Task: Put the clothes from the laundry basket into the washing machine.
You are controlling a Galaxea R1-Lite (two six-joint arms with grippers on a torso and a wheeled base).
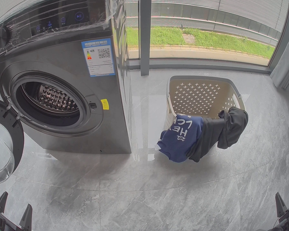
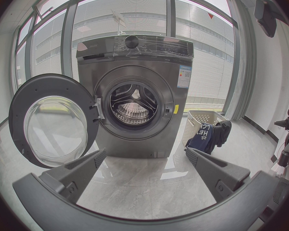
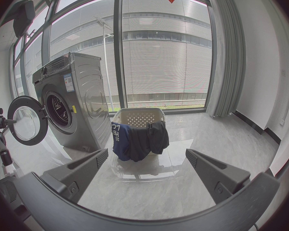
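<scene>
Well, both of my grippers are spread wide with nothing between their fingers. My left gripper hangs low over the grey floor, facing the washing machine and well apart from it. The machine's round door is swung fully out to my left, so the metal drum shows through the opening.

My right gripper sits just as low on the other side, facing the laundry basket from well back. The basket stands on the floor to the right of the machine, near the window.

The clothes hang over the basket's near rim (more outside than in). A blue garment with white lettering drapes down the outer wall towards the floor. A dark garment lies beside it, overlapping its edge and bunched over the near right corner of the rim.
</scene>
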